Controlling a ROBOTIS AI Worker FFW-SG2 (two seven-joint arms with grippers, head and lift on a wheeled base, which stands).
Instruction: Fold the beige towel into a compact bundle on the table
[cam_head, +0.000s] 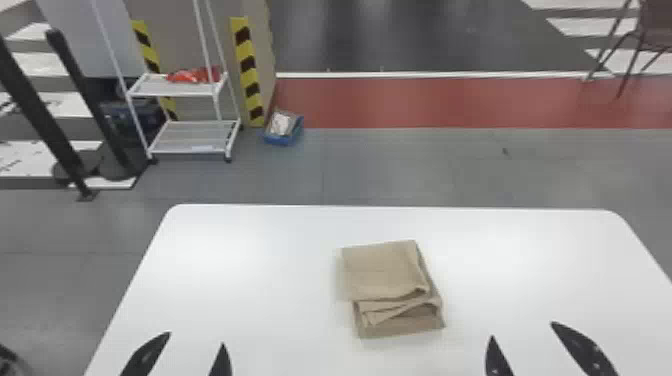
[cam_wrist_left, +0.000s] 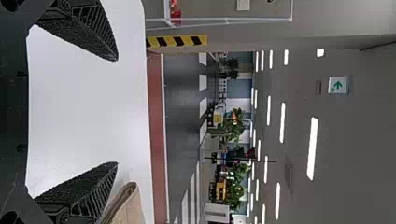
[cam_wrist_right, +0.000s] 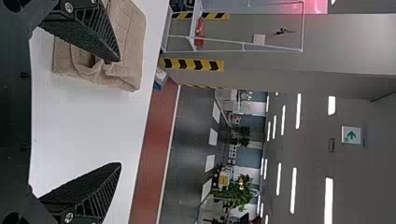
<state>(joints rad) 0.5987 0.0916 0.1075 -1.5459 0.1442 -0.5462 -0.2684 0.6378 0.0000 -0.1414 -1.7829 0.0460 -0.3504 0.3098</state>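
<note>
The beige towel (cam_head: 382, 270) lies near the middle of the white table (cam_head: 240, 290), already doubled over into a small, layered, roughly rectangular bundle, so the folding looks nearly or wholly finished. What falls short is neatness: on the side towards the table's near edge, the top flap stops before the bottom layer does, and a slanting, rumpled ply peeks out between them. If a tidier result is wanted, what remains is probably to draw that flap down over the loose ply and press the stack flat; otherwise the job could count as done. The left gripper (cam_head: 196, 339) is over the table's near left part, the right gripper (cam_head: 522, 330) over its near right part, both with fingers spread apart and nothing between them.
</note>
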